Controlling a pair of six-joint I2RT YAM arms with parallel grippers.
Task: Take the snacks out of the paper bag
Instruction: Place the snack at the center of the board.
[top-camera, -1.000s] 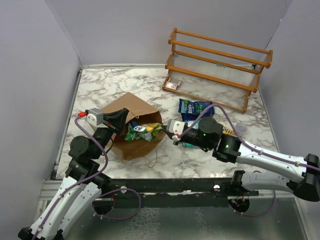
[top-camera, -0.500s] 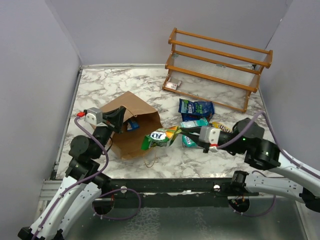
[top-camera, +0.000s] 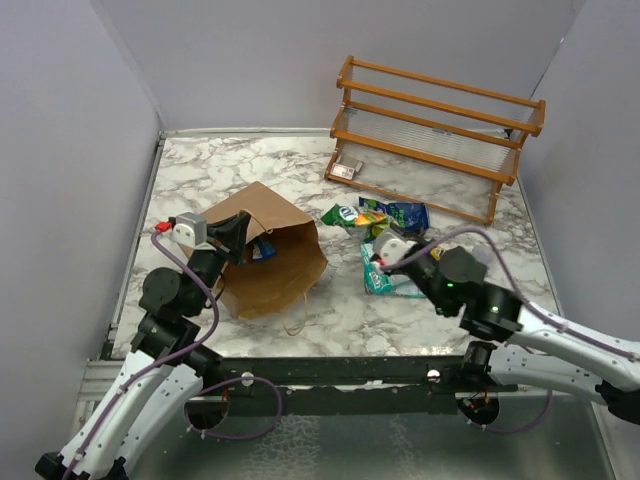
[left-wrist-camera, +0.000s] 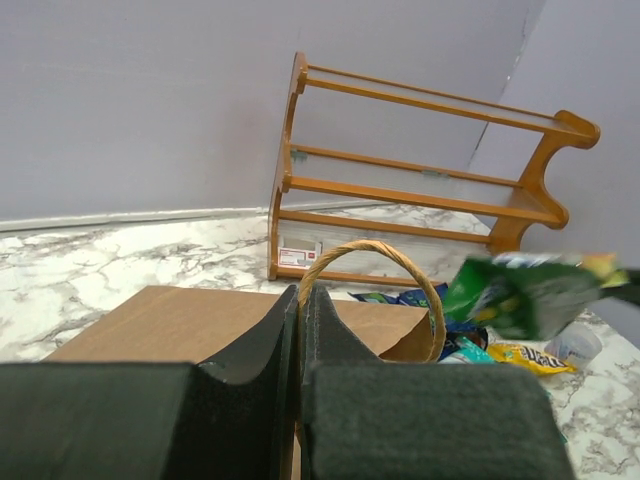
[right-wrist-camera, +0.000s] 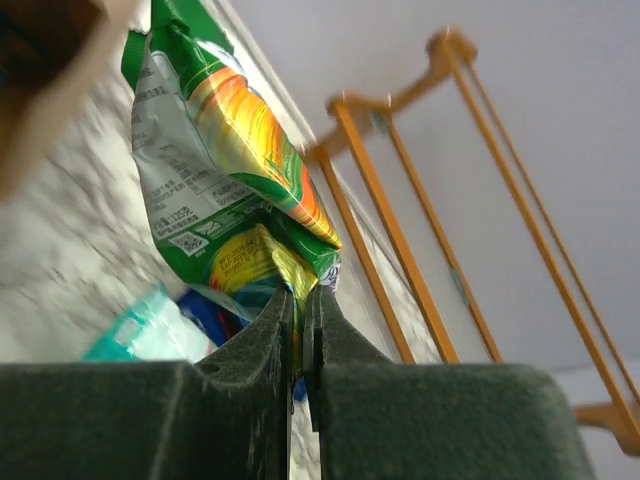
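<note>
Pinching the green packet (top-camera: 352, 214), the right tool (top-camera: 371, 231) has carried it from the paper bag (top-camera: 278, 268) to the snack pile (top-camera: 402, 216) at the bag's two o'clock; the left tool (top-camera: 240, 236) pinches the bag, another packet (top-camera: 263, 249) seemingly inside.

The white marble table (top-camera: 200, 175), veined in grey, carries the paper bag (top-camera: 275, 270), which lies on its side with one edge pinched in the left gripper (top-camera: 252, 240). Beyond the right gripper (top-camera: 372, 230), which clamps a green packet (top-camera: 348, 214) above the surface, stands a wooden rack (top-camera: 440, 130). A blue packet (top-camera: 408, 214) lies just right of that gripper. A teal packet (top-camera: 385, 283) lies just behind its fingers, beside the wrist. Farther right, a yellow packet (left-wrist-camera: 535, 355) lies beside a clear cup (left-wrist-camera: 575, 345).
</note>
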